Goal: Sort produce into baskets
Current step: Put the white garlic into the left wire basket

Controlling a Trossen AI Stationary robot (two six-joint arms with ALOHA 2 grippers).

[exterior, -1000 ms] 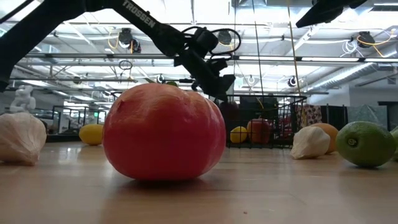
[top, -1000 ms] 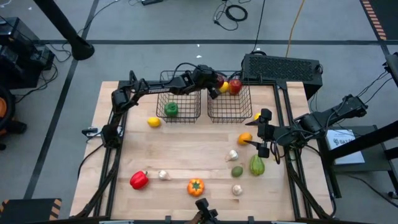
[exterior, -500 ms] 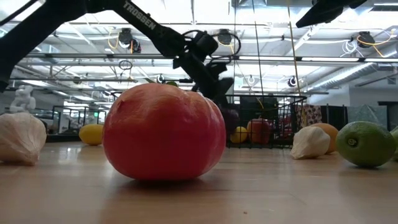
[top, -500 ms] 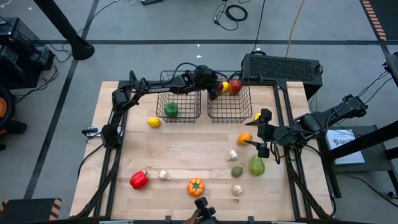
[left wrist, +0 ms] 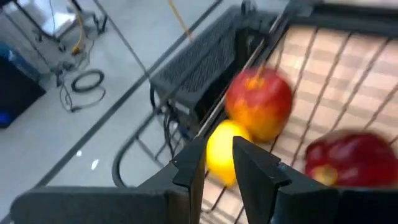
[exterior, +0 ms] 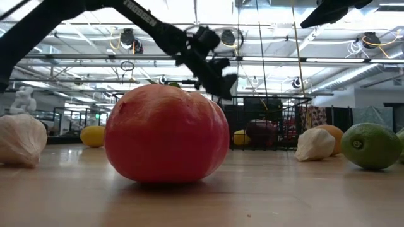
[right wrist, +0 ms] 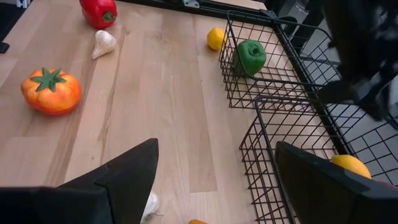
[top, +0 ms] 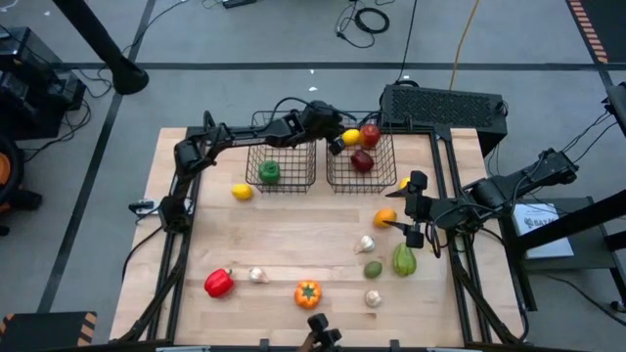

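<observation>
left gripper (top: 335, 143) top centre, fingers parted and empty over right basket (top: 386, 176), dark red apple (top: 362, 161) lying inside it with other fruit.

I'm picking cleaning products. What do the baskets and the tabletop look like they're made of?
Baskets: thin dark wire, probably coated metal, an open see-through grid with a matte look. Tabletop: light wood, seemingly joined planks, with visible grain, seams and a smooth low-sheen finish.
</observation>
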